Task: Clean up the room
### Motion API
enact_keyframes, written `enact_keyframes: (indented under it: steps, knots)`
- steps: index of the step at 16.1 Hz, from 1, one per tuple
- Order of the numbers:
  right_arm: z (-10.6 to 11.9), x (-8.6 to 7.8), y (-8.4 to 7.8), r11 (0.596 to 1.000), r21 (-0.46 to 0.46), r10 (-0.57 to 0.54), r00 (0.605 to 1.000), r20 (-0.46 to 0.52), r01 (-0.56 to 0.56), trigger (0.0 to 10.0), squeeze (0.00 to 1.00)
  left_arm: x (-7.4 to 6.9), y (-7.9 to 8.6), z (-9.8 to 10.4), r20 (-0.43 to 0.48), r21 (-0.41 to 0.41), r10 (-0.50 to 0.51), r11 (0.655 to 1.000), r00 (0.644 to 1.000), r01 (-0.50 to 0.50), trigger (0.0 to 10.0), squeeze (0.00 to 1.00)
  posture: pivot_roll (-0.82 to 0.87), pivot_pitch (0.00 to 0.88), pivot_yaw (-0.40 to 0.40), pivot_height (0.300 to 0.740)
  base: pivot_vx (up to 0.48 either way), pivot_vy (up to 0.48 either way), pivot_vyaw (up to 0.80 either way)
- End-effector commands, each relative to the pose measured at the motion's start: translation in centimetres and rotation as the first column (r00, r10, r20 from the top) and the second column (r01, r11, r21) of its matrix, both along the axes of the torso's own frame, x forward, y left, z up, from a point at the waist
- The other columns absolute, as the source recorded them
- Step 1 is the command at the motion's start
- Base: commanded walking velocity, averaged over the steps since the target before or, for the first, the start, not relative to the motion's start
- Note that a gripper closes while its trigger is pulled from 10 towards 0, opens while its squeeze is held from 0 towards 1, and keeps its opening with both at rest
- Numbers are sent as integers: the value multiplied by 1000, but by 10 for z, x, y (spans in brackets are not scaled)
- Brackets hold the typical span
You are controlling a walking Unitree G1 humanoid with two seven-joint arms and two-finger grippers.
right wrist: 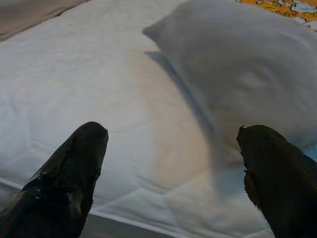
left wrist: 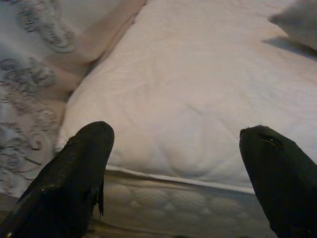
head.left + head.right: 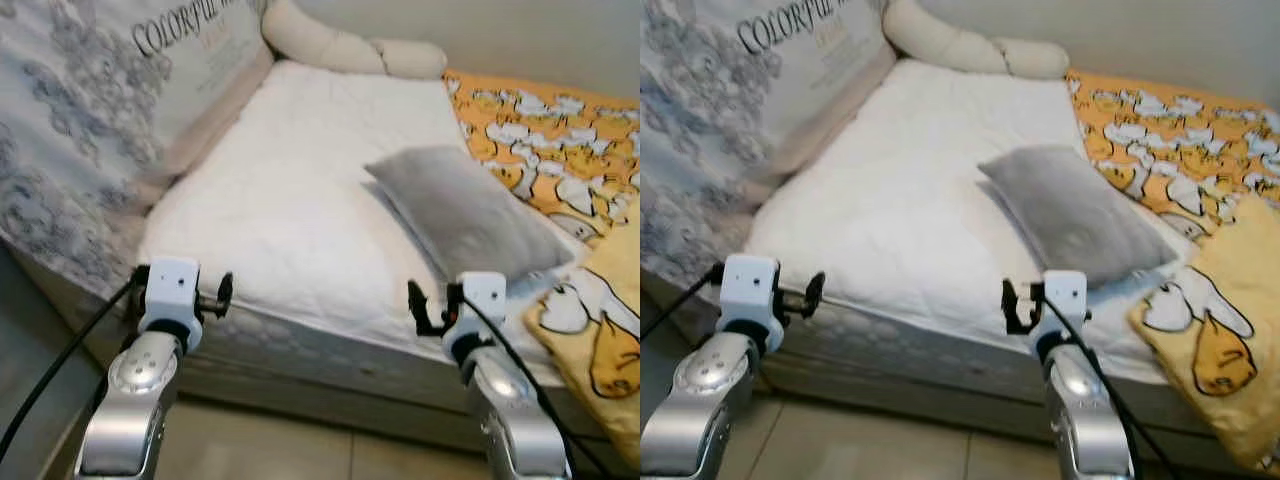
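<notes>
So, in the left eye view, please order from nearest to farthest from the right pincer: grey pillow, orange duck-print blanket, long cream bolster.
1. The soft grey rectangular pillow, just ahead of the right pincer, on the white mattress.
2. The orange duck-print blanket, farther back on its right.
3. The long cream bolster cushion, at the bed's far end.

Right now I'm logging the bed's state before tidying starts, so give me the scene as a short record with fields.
surface: white mattress, bare in the middle
pillow: grey pillow lying flat on the mattress's right part
blanket: yellow duck blanket along the right side, hanging over the near corner
bolster: cream bolster at the far end
left gripper: open, at the near edge, holding nothing
right gripper: open, facing the grey pillow, holding nothing
</notes>
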State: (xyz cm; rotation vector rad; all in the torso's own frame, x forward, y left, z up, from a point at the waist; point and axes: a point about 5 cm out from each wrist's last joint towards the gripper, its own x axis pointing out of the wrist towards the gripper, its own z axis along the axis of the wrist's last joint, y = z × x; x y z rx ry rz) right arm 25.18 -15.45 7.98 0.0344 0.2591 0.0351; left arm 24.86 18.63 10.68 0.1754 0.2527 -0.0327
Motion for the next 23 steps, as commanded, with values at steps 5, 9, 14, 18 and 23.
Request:
enact_keyframes:
  steps: [5,9,14,18,23]
  knots:
    - [2,3,-3,1000,-20,-3,1000,-8,3,10000,0,10,-2,12,39,10,4,1000,999,-4,10000,1000,-21,0,-32,740,0,-86,0]
    - [1,6,-4,999,-44,-7,1000,-18,6,10000,0,12,-3,15,55,-20,-10,1000,998,12,10000,1000,-21,0,-30,740,216,0,-289]
    - [4,7,-4,998,-58,5,1000,-13,-6,10000,0,12,-11,14,49,-10,-44,999,998,44,10000,1000,-25,0,-35,740,362,0,-221]
    - [4,6,-5,998,-59,0,1000,-13,-1,10000,0,11,-12,12,49,0,-45,999,998,45,10000,1000,-23,0,-39,740,389,0,0]
    - [1,4,1,999,-47,24,1000,-20,-25,10000,0,9,-14,10,46,-5,-46,999,998,47,10000,1000,-24,0,-34,740,391,0,0]
